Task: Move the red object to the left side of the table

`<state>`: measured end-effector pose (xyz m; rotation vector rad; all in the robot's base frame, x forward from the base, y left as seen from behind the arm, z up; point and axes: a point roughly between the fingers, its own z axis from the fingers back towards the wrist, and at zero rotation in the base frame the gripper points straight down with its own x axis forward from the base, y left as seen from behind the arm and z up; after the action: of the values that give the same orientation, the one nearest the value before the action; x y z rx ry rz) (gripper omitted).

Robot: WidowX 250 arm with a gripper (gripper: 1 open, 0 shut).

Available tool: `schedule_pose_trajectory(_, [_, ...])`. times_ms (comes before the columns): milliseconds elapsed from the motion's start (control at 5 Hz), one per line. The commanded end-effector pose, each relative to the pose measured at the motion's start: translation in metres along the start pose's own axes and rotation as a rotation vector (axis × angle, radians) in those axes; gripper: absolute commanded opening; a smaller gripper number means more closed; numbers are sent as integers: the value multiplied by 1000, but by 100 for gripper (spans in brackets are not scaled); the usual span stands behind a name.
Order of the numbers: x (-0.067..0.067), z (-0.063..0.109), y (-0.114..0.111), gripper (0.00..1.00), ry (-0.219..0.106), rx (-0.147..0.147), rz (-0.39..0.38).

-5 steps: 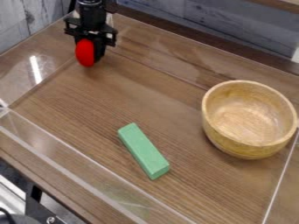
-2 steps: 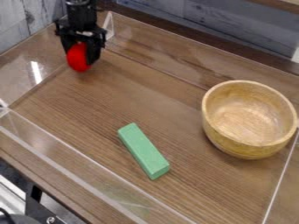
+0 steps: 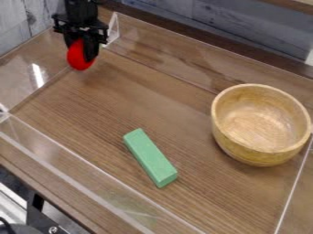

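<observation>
Red and small, the toy [image 3: 80, 57] is near the top left of the view, by the clear wall [image 3: 40, 47] at the edge of the brown counter [image 3: 153, 101]. The black fingers [image 3: 82, 40] are right at the toy and close on it, one on each side, open only as wide as the toy between them. Well apart from them, a long green block [image 3: 150, 158] lies tilted, low in the middle. A big round wood bowl [image 3: 261, 124] sits over on the right, and I see just bare wood inside it
</observation>
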<state>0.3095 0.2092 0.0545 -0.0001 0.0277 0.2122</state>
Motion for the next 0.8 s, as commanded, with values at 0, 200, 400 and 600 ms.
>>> schedule_pose_trajectory(0, [-2,21,7,0,-62,23,147])
schedule_pose_trajectory(200, [-5,19,8,0,-57,16,276])
schedule_pose_trajectory(400, [-1,13,8,0,-50,10,297])
schedule_pose_trajectory(600, [3,8,6,100,-41,3,315])
